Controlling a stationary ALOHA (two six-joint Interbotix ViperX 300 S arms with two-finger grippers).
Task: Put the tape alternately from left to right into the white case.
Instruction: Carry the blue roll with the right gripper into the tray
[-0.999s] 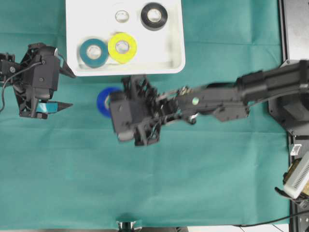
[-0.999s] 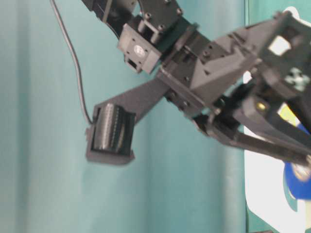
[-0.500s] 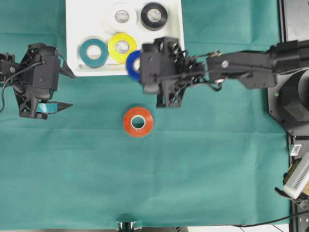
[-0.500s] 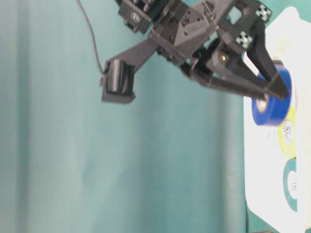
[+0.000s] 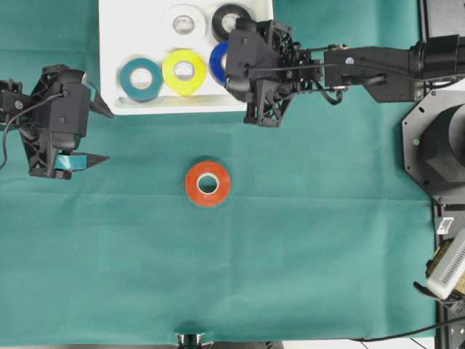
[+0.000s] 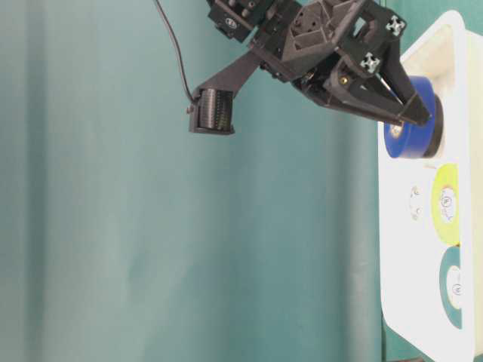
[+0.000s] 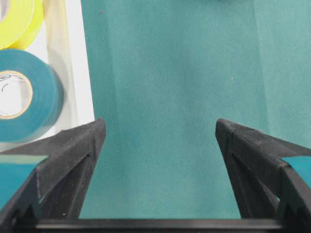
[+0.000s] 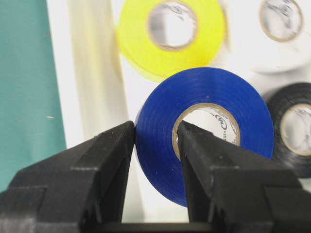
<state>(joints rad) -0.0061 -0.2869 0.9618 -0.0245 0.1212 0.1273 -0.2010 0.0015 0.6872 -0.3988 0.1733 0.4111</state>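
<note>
My right gripper (image 8: 155, 133) is shut on the blue tape (image 8: 160, 131), one finger outside the roll and one in its core, holding it over the white case (image 5: 116, 43) right of the yellow tape (image 5: 184, 70). In the overhead view the blue tape (image 5: 217, 62) peeks out beside the right gripper (image 5: 227, 64). The teal tape (image 5: 140, 78), white tape (image 5: 183, 22) and black tape (image 5: 227, 17) lie in the case. An orange-red tape (image 5: 208, 183) lies flat on the green cloth. My left gripper (image 5: 98, 134) stands open and empty left of the case.
The green cloth (image 5: 290, 254) covers the table. The right arm (image 5: 363, 65) stretches across from the right edge, where its base (image 5: 436, 153) stands. In the table-level view the case's rim (image 6: 389, 249) runs down the right side.
My right gripper has carried the blue tape level through the air from near the orange-red roll and over the case's front rim. The left gripper has stayed still.
</note>
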